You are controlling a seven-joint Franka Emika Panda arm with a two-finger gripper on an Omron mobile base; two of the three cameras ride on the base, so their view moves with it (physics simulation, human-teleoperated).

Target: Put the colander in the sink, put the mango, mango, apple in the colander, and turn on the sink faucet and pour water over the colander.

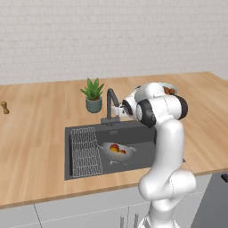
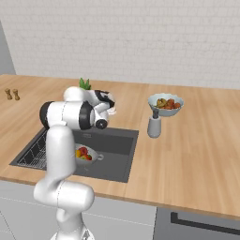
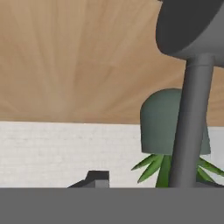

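Gripper (image 1: 119, 110) beside sink faucet (image 1: 111, 100); colander (image 1: 117, 151) below in sink (image 1: 133, 132).

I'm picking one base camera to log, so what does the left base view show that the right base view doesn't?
Left base view: the tall dark grey faucet clear of the arm, the green plant's grey-green pot, and one small brown shaker.
Right base view: the grey soap dispenser bottle and the pale bowl of mixed food in full, plus two small brown shakers.
Both: the dark grey sink, its wire grid rack, and the silvery perforated colander holding fruit.
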